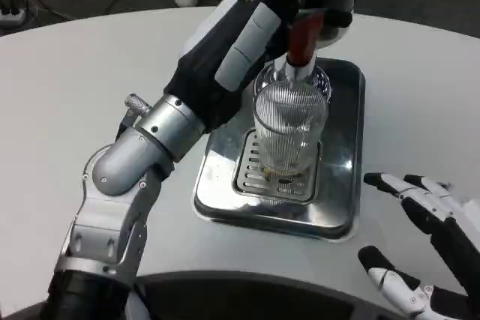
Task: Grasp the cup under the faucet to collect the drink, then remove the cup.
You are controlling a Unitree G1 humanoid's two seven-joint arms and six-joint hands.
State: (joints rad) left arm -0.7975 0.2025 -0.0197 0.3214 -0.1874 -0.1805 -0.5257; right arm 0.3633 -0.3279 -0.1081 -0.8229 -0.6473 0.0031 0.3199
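Cup [289, 129] just beside left hand [251, 39]

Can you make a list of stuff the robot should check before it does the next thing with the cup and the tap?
1. Cup under the faucet: ok. The clear ribbed cup stands upright right below the red-handled faucet.
2. Cup on the tray: ok. It sits on the slotted grate of the metal drip tray.
3. Left hand on the faucet: ok. The left hand reaches over the handle; how firmly it grips, cannot tell.
4. Right hand ready: ok. The right hand hovers open above the table beside the tray, holding nothing.
5. Drink in the cup: cannot tell.
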